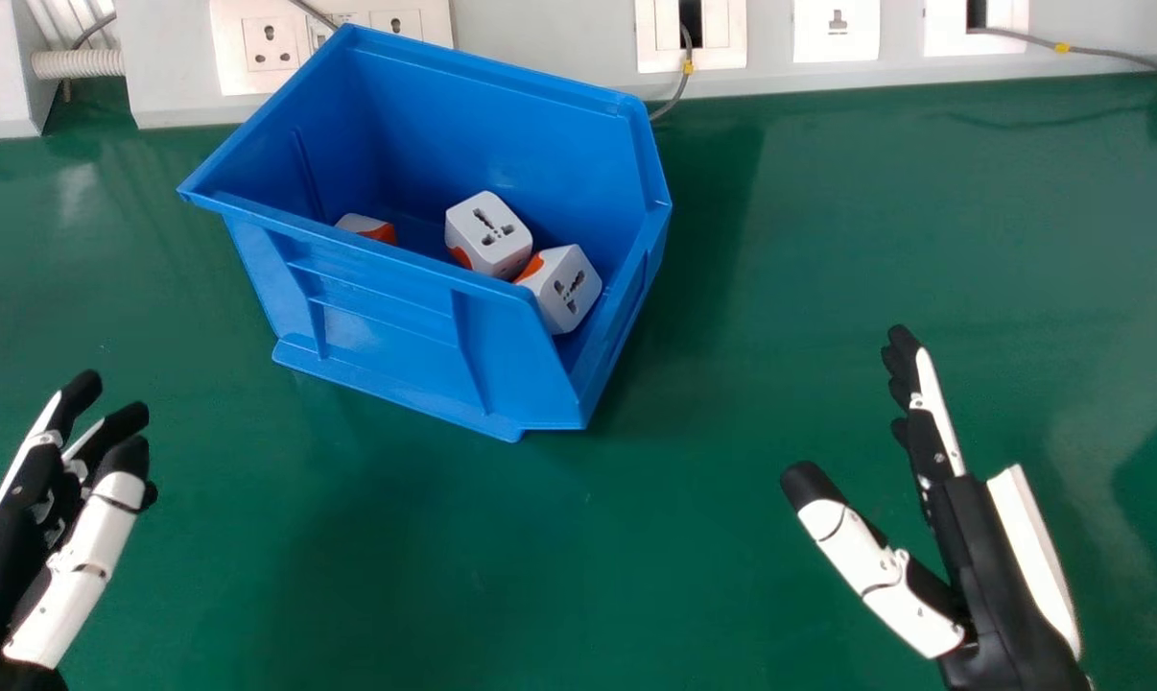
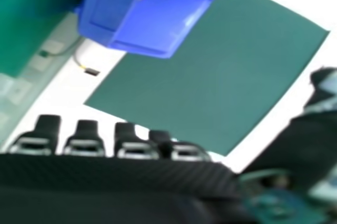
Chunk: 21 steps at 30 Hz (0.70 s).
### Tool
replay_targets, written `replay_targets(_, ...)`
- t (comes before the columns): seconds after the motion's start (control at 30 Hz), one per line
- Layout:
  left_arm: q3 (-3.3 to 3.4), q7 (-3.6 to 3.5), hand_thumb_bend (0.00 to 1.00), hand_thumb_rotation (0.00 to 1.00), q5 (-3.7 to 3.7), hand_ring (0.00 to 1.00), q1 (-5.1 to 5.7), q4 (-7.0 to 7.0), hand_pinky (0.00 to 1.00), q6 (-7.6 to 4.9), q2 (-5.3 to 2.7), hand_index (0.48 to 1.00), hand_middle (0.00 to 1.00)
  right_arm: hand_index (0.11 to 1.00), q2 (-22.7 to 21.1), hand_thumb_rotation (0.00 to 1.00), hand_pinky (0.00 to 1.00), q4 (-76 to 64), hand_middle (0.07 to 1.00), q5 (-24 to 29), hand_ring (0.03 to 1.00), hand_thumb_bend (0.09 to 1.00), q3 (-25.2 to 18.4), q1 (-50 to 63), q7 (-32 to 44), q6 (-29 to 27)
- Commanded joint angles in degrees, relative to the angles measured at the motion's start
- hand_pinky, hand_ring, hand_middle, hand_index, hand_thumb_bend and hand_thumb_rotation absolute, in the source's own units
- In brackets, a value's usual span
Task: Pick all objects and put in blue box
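The blue box (image 1: 396, 326) stands on the green table, turned at an angle. Inside it lie white cube adapters with orange parts: one in the middle (image 1: 488, 235), one at its right end (image 1: 561, 288), and one partly hidden behind the near wall (image 1: 365, 227). My left hand (image 1: 70, 537) is at the lower left, fingers lightly bent, holding nothing. Lower right, well apart from the box, my right hand (image 1: 981, 557) is open with straight fingers and the thumb spread. The right hand view has the blue box (image 2: 158, 19) beyond the fingertips of my right hand (image 2: 84, 140).
Along the back edge of the green table (image 1: 694, 547) runs a white panel with sockets (image 1: 271, 44). Grey cables hang there, one close behind the box (image 1: 682, 86) and another at the right (image 1: 1097, 52). A ribbed hose (image 1: 78, 64) is at the back left.
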Motion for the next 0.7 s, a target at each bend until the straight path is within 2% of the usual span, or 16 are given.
replay_targets(0.0, 0.72, -0.34, 0.31, 0.66, -0.94, 0.90, -0.06, -0.79, 0.84, -0.66, 1.14, 0.949, 0.89, 1.000, 0.55, 0.90, 0.96, -0.22, 1.000, 2.99, 1.000, 0.323, -1.47, -0.05, 1.02, -0.83)
replay_targets(0.1, 0.63, -0.37, 0.31, 0.68, -1.14, 0.89, -0.03, -1.01, 0.84, 0.20, 1.51, 0.949, 0.89, 1.000, 1.56, 0.95, 0.96, -0.54, 1.000, 5.04, 1.000, 0.345, -2.05, 0.00, 1.86, -0.30)
replay_targets(0.27, 0.13, 0.09, 0.31, 0.69, -0.69, 0.89, 0.25, -2.47, 0.83, 1.31, 1.58, 0.948, 0.89, 1.000, 2.14, 0.98, 0.93, -0.31, 1.000, 6.21, 1.000, 0.405, -2.86, -0.24, 2.84, -0.35)
replay_targets(0.3, -0.13, 0.30, 0.31, 0.70, -0.31, 0.89, 0.08, -2.78, 0.83, 1.52, 1.56, 0.947, 0.89, 1.000, 2.05, 0.99, 0.93, -0.01, 1.000, 6.53, 1.000, 0.429, -3.16, -0.49, 3.15, -0.51)
replay_targets(0.4, -0.76, 0.62, 0.30, 0.70, 0.69, 0.88, -0.70, -2.39, 0.82, 1.39, 1.74, 0.944, 0.88, 1.000, 1.86, 0.99, 0.92, 1.16, 1.000, 6.94, 1.000, 0.454, -4.02, -1.43, 3.85, -1.37)
replay_targets(0.47, -1.37, 0.91, 0.30, 0.69, 1.42, 0.88, -1.38, -2.01, 0.82, 1.12, 1.78, 0.942, 0.88, 1.000, 1.56, 1.00, 0.92, 2.26, 1.000, 7.13, 1.000, 0.465, -4.82, -2.43, 4.24, -1.86)
replay_targets(0.57, -1.93, 1.15, 0.28, 0.69, 2.19, 0.88, -2.26, -1.43, 0.81, 0.71, 1.80, 0.938, 0.88, 1.000, 1.35, 1.00, 0.92, 3.62, 1.000, 7.31, 1.000, 0.480, -5.75, -3.57, 4.55, -2.41)
replay_targets(0.67, -2.95, 1.51, 0.28, 0.68, 3.35, 0.88, -3.61, -0.92, 0.80, 0.09, 1.54, 0.937, 0.88, 1.000, 0.99, 1.00, 0.92, 6.09, 1.000, 7.93, 1.000, 0.479, -6.95, -5.24, 4.99, -3.51)
